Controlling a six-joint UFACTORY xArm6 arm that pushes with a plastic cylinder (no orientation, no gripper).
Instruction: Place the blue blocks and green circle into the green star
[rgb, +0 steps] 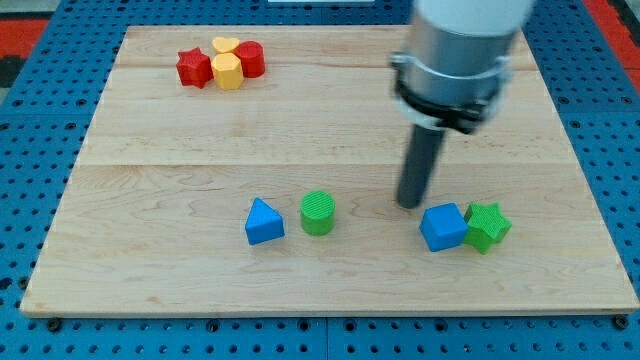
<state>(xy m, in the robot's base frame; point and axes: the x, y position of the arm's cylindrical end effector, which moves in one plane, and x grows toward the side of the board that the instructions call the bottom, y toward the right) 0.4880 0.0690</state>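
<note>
Wooden board (150, 150). Near right: blue cube (443, 227) touching green star (487, 226). Near centre: green circle (318, 213), blue triangle (263, 221) just left of it, apart. Far left: red (193, 67) and yellow (228, 70) blocks clustered. The tip (410, 203), a bare rod holding nothing, stands just left of the cube's far side.

The bench (150, 250) is a pale wooden board made of long planks joined side by side, with grain lines running from the view's left to the view's right. It rests on a blue perforated base (30, 120) dotted with regular rows of holes, which shows past all four edges. Light falls evenly, giving soft shadows.
</note>
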